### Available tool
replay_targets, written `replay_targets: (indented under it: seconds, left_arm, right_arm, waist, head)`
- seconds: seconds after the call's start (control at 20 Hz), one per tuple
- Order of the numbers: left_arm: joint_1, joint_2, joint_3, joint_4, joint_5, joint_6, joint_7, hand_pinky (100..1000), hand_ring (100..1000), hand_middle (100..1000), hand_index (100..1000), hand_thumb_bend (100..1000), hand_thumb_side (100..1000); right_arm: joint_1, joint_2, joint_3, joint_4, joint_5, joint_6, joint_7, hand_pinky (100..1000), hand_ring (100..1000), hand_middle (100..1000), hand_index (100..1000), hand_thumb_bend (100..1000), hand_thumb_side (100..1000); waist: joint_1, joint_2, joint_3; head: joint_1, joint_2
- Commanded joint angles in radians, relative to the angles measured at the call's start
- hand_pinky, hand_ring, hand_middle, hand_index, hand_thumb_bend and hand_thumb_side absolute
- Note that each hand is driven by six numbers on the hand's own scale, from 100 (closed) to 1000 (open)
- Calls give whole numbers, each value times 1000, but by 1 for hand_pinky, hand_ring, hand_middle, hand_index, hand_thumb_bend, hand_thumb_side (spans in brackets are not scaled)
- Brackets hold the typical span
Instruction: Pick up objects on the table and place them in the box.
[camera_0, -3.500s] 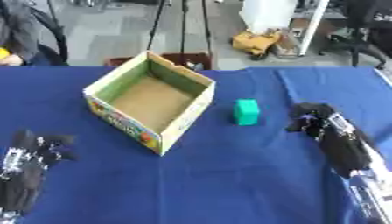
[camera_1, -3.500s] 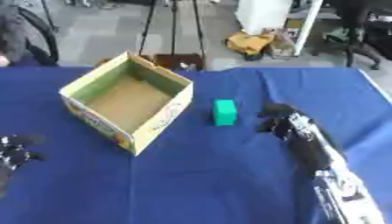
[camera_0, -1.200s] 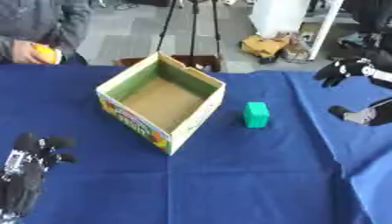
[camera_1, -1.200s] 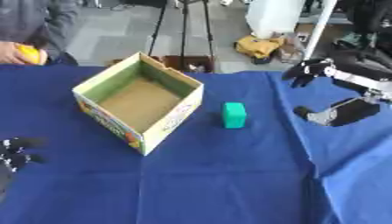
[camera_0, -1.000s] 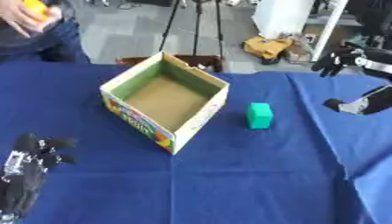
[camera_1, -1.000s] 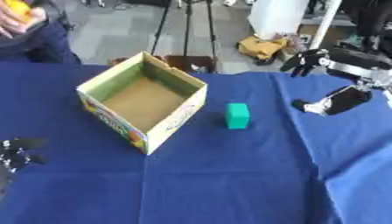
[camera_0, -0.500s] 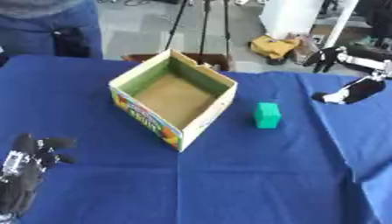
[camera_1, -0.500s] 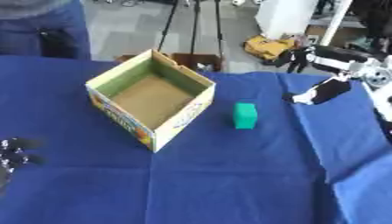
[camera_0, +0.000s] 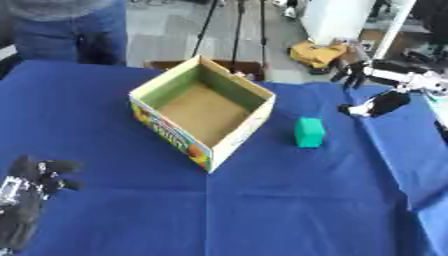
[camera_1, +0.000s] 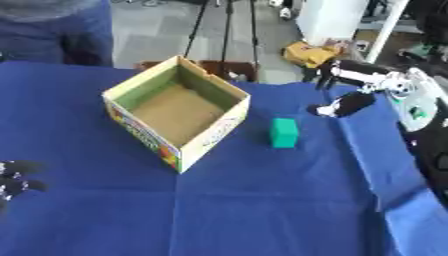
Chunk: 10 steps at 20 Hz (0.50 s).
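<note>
Nearest the camera, the left hand hovers at the lower left corner of the blue worktop with its fingers curled in on nothing, well apart from everything else. Farther in, the green block sits on the cloth just beside the open cardboard box, on the box's right. Beyond and to the block's right, the right hand hovers with thumb and fingers spread apart, empty; it is clearly the farther hand, so the block lies down and to its left.
</note>
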Motion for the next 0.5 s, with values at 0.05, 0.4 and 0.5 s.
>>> replay_targets:
  seconds: [0.05, 0.4, 0.5]
  left_arm:
    - [-18, 17, -3, -12, 0, -1, -5, 606, 792, 581, 623, 397, 1000]
    - [-21, 15, -5, -13, 2, -1, -7, 607, 792, 581, 623, 399, 1000]
    - [-22, 15, -5, -13, 2, -1, -7, 607, 792, 581, 623, 399, 1000]
  right_arm:
    - [-28, -10, -14, 24, 21, -14, 13, 721, 756, 830, 891, 282, 449]
    - [-34, 20, -16, 71, 44, -5, 15, 722, 755, 829, 890, 252, 476]
    - [-35, 23, -17, 77, 49, -5, 13, 722, 755, 829, 890, 252, 476]
  waist:
    - [3, -13, 3]
    - [2, -11, 10]
    - [2, -11, 11]
  head:
    - [-9, 2]
    - [-16, -1]
    - [-17, -2]
